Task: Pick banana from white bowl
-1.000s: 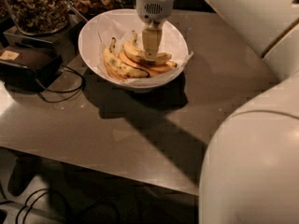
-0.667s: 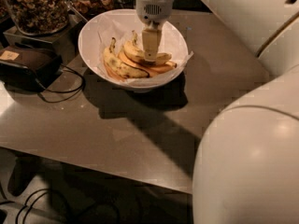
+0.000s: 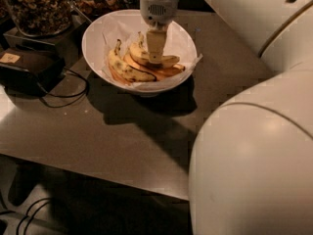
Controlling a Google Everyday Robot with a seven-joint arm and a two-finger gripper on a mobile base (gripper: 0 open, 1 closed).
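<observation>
Dim room; a grey-brown tabletop is carrying the white bowl. The gripper is reaching into it, its tip touching the banana directly beneath. I cannot tell its grip. A nut jar is standing beyond, to the left.

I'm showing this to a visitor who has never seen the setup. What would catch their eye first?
First, the robot's bulky white body, which fills the lower right foreground. Next, the white bowl at top centre on the table, where the end effector hangs straight down with its tip at the banana, which lies among other bananas.
</observation>
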